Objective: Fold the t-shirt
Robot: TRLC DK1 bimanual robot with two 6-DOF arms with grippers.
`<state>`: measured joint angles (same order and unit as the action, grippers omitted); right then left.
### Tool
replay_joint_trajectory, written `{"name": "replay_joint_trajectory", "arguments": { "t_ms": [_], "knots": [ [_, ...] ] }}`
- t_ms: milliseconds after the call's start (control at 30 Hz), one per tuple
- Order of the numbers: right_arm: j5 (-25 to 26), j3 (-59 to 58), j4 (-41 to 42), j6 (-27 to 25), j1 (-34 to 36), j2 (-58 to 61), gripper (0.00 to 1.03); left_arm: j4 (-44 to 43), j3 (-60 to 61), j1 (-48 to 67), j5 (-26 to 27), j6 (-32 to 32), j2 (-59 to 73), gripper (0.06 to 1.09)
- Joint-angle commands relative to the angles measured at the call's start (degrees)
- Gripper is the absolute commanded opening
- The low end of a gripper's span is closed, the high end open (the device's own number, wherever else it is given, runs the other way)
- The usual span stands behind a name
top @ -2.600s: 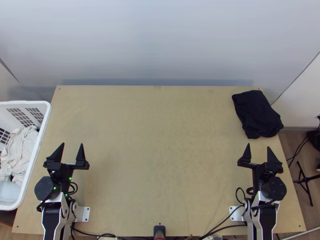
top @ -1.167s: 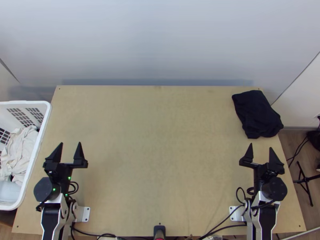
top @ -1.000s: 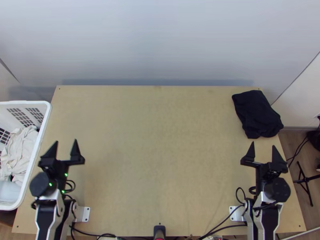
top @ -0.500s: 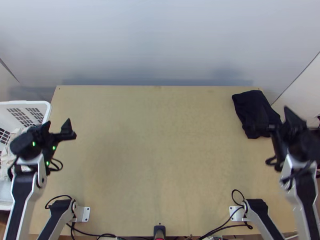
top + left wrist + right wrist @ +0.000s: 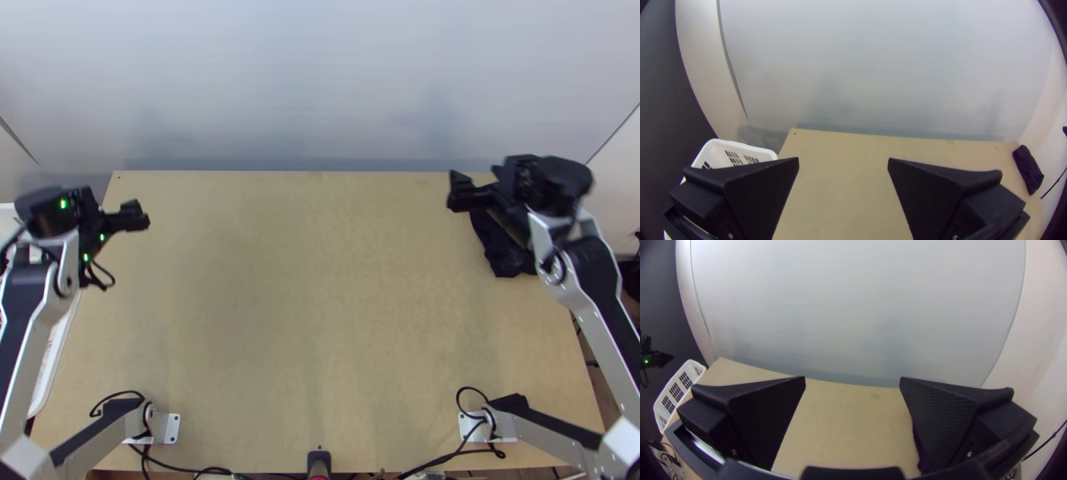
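Observation:
At the table's far right lies the black t-shirt (image 5: pixel 498 250), bunched into a compact bundle, partly covered by my right arm. My right gripper (image 5: pixel 478 178) is raised over its far left side, fingers apart and holding nothing. My left gripper (image 5: pixel 110 205) hangs at the far left, well away from the shirt. In the left wrist view my left gripper (image 5: pixel 843 160) is open with nothing in it, and the dark t-shirt (image 5: pixel 1028 170) lies far off. In the right wrist view my right gripper (image 5: pixel 852 378) stands open; a dark sliver of the t-shirt (image 5: pixel 917 448) peeks past one finger.
A white basket (image 5: pixel 740 146) stands at the table's left edge, partly beneath my left arm. The wooden table (image 5: pixel 312 304) stretches bare between the arms. A pale wall (image 5: pixel 312 80) rises behind it, and cables (image 5: pixel 452 452) lie along the near edge.
Both arms have lifted from their low poses near the bases and moved up the picture. My right gripper first swung right, then back left over the shirt. The shirt has not visibly moved.

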<state>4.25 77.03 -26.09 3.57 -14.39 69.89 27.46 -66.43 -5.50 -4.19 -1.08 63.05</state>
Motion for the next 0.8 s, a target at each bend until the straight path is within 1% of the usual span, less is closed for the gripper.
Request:
{"name": "replay_joint_trajectory", "arguments": {
  "t_ms": [0, 67, 200, 267, 367, 400, 567, 767],
  "knots": [
    [-0.3, 4.9, -0.7, 0.7, -3.6, 8.5, 0.99, 6.6, -13.5, 0.0, -1.9, -2.0, 10.5, 1.03],
    [-0.3, 4.7, -0.7, 0.6, -4.6, 8.9, 0.99, 6.6, -14.8, -1.4, -3.1, -1.7, 11.7, 1.03],
    [-0.2, 3.0, -0.8, 0.3, -6.6, 8.8, 0.99, 6.6, -16.4, -9.6, -3.3, 1.0, 15.5, 1.03],
    [-0.2, 1.7, -1.1, -0.1, -7.3, 8.4, 0.99, 6.6, -17.3, -15.0, -3.3, 3.5, 18.0, 1.03],
    [-0.2, -0.5, -1.1, -0.5, -7.6, 7.5, 0.99, 5.8, -19.1, -22.9, -3.2, 9.6, 23.4, 1.03],
    [-0.2, -1.2, -1.1, -0.5, -7.7, 7.2, 0.99, 6.3, -20.4, -25.4, -3.1, 10.6, 25.6, 1.03],
    [-0.2, -6.0, -0.9, -0.1, -7.7, 5.0, 0.99, 8.7, -31.0, -35.7, -1.2, 13.0, 37.3, 1.03],
    [-0.2, -10.5, -0.6, -0.5, -8.6, 3.7, 0.99, 14.5, -49.1, -42.1, -1.1, 15.1, 53.0, 1.03]
  ]
}}
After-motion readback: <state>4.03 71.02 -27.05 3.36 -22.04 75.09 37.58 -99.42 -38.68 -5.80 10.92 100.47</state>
